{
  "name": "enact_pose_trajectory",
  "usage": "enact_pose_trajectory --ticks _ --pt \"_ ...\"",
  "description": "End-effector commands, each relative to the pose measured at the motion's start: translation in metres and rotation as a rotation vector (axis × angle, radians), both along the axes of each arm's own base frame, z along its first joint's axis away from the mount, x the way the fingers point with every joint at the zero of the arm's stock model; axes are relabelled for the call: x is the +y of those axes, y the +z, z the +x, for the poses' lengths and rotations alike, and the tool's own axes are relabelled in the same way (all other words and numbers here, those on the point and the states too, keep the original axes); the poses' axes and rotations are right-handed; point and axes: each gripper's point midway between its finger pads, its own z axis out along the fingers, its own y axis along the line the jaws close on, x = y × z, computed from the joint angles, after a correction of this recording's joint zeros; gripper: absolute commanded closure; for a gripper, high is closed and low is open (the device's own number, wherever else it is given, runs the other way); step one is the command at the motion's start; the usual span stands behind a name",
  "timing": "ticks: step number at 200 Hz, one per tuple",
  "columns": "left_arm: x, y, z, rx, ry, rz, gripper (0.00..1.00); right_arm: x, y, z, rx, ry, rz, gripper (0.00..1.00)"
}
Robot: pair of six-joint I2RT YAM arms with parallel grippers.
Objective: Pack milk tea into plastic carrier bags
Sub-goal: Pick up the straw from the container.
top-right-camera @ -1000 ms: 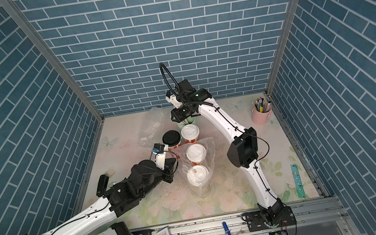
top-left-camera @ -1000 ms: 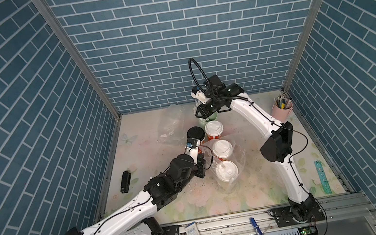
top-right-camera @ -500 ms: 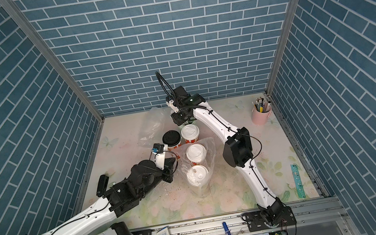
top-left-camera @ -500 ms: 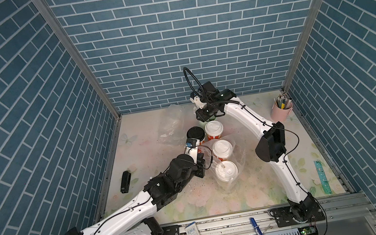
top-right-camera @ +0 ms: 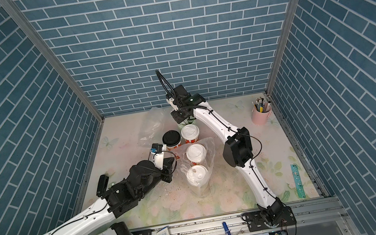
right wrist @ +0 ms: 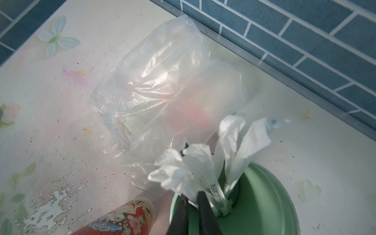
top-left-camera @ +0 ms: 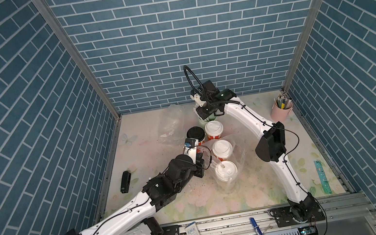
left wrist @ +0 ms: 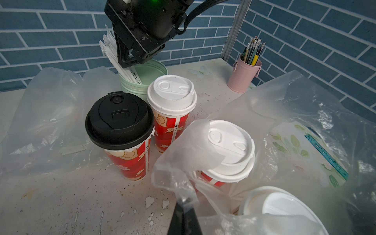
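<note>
Pinching the rim of the plastic bag (left wrist: 183, 154) tight in my left gripper (left wrist: 184, 205). Two white-lidded cups (left wrist: 227, 146) stand inside it just ahead, with two red cups (left wrist: 119, 118) beyond, outside the bag. My right gripper (right wrist: 192, 205) sits at the mouth of the mint-green cup (right wrist: 264, 203) among wrapped straws (right wrist: 203, 162), jaws narrow; clamped or not, I can't tell. The spare bag (right wrist: 162, 81) lies ahead of it.

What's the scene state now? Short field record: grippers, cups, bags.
left gripper: jaws shut on the open bag
right gripper: jaws down among the wrapped straws in the mint-green cup; grip unclear
packed in open bag: far white-lidded cup, near white-lidded cup, both upright
unpacked: black-lidded red cup, white-lidded red cup, standing side by side
spare bag: lies crumpled behind the black-lidded red cup, apart from both grippers
</note>
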Motion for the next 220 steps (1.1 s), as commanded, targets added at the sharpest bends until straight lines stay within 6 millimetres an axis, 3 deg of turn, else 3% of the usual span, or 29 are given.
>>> enact_pose_trajectory --ticks 1,19,59,138,152,157,220 --pt "0.003 0.007 -0.001 -0.011 0.008 -0.004 1.00 0.001 0.008 0.003 -0.037 0.003 -0.009 0.94" --pt "0.004 0.008 -0.001 -0.013 0.008 -0.007 1.00 0.001 0.010 0.003 -0.043 0.000 -0.009 1.00" --pt "0.004 0.007 -0.001 -0.014 0.007 -0.010 1.00 -0.007 0.023 0.001 -0.067 -0.010 -0.024 1.00" --pt "0.002 0.007 -0.002 -0.014 -0.002 -0.021 1.00 -0.026 0.067 -0.010 -0.147 -0.039 -0.022 1.00" --pt "0.001 0.007 -0.002 -0.015 -0.005 -0.023 1.00 -0.027 0.062 -0.009 -0.141 -0.043 -0.031 1.00" --pt "0.001 0.007 -0.002 -0.014 -0.006 -0.023 1.00 -0.030 0.079 -0.014 -0.164 -0.044 -0.010 1.00" --pt "0.001 0.007 -0.002 -0.016 -0.004 -0.021 1.00 -0.037 0.118 -0.027 -0.206 -0.045 0.058 1.00"
